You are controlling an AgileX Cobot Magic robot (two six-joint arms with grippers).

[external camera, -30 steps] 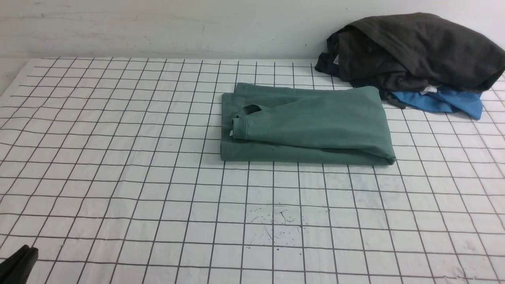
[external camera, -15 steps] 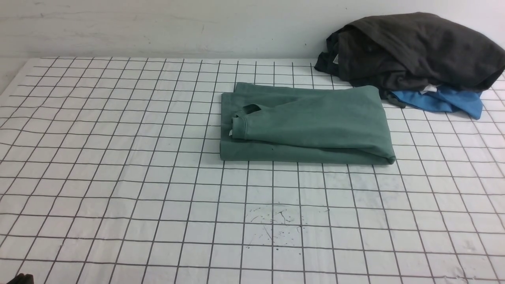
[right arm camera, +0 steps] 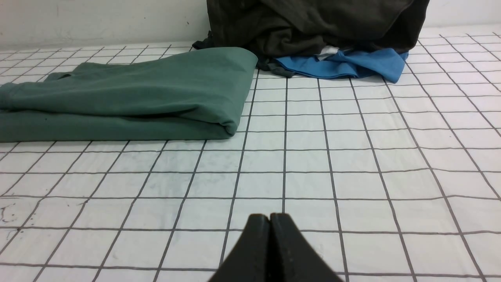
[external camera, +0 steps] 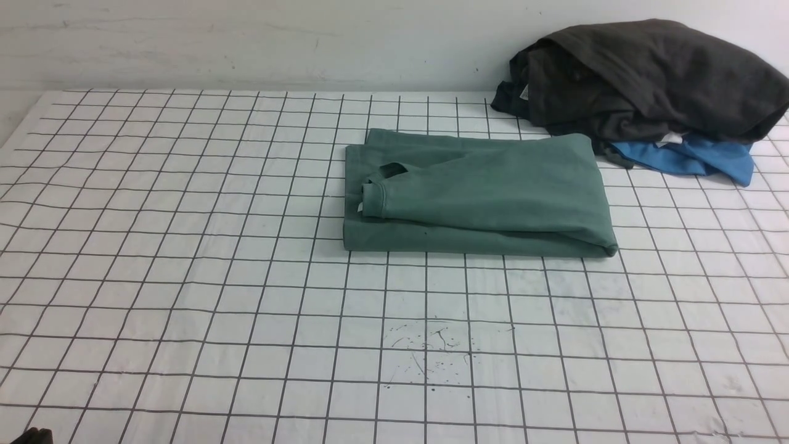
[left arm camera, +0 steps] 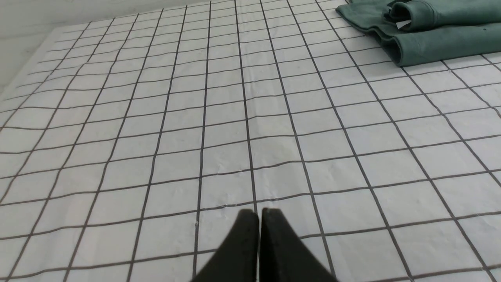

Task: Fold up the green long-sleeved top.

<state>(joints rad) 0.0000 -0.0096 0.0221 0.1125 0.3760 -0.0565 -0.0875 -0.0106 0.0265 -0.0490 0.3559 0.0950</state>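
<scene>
Label (left arm camera: 403, 24), white and unreadable, shows on folded green top (external camera: 474, 194).

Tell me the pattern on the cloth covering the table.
White tablecloth with a thin dark grid; the front view shows it best.

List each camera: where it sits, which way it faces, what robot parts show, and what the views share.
Front view: between the arms, facing the wall; only a dark arm scrap at its lower left edge.
Left wrist view: on the left arm, the shut left gripper low over the gridded cloth.
Right wrist view: on the right arm, behind the shut right gripper.
Shared: the green long-sleeved top, folded.
</scene>
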